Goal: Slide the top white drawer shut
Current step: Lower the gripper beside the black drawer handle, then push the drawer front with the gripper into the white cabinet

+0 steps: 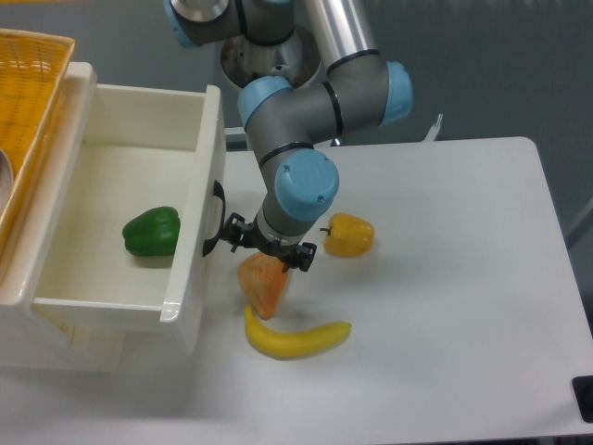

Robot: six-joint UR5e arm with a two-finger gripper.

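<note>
The top white drawer [190, 241] stands pulled out to the right from its cabinet at the left. Its curved black handle [216, 219] is on the front wall, facing the table. A green pepper [153, 232] lies inside it. My gripper [269, 248] points down just right of the drawer front, and its left finger [233, 234] is close to the handle. The jaws look spread and hold nothing. Whether the finger touches the handle is not clear.
An orange wedge-shaped vegetable [264, 286] lies right below the gripper. A banana [295, 338] lies in front of it and a yellow pepper [348, 235] to the right. A yellow wicker basket [28, 83] sits on top of the cabinet at the far left.
</note>
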